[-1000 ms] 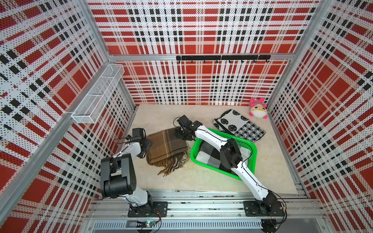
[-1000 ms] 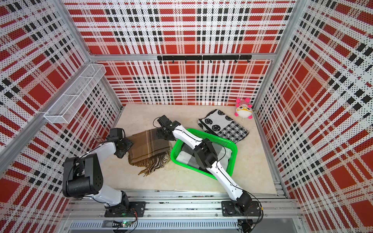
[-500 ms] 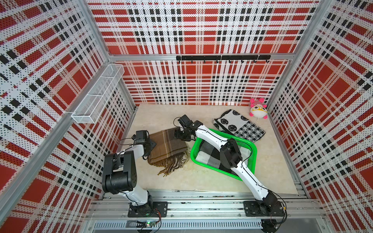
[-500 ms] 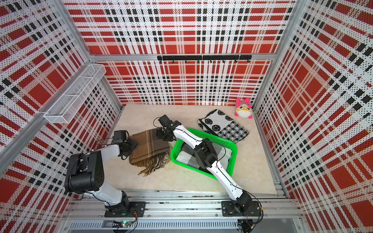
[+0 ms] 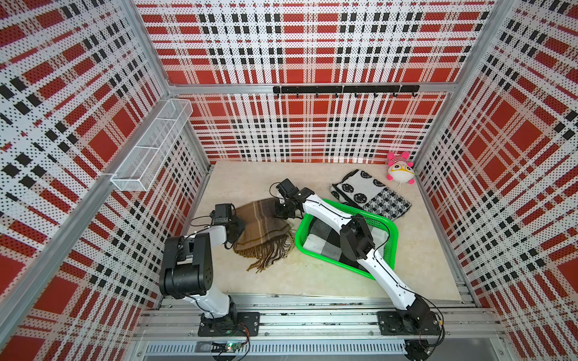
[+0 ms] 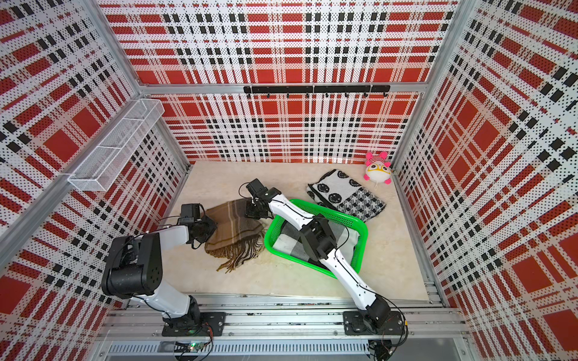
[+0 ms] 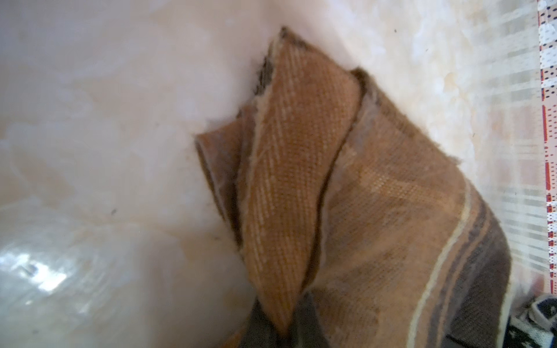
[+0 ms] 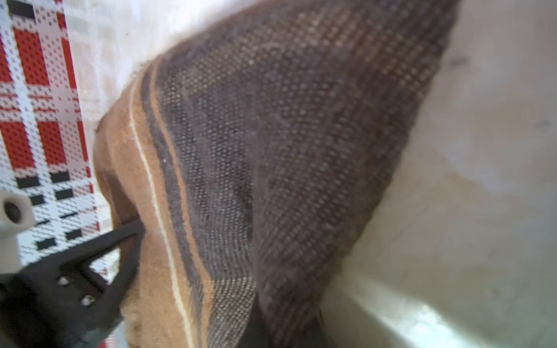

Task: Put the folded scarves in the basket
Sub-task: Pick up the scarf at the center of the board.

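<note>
Pinching the scarf (image 5: 262, 228) from both sides, left pincer (image 5: 238, 225) and right pincer (image 5: 283, 212) each clamped tight on cloth, scarf on counter (image 5: 244, 181) mid-frame, just left of green basket (image 5: 394, 231).

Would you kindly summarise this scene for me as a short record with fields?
target: brown scarf, fringed, on the table beside the basket, not in it
left gripper: shut on one edge of the brown scarf
right gripper: shut on the opposite edge
basket contents: checked cloth
other items: patterned scarf behind the basket; plush toy in the far corner; mesh shelf on the wall
</note>
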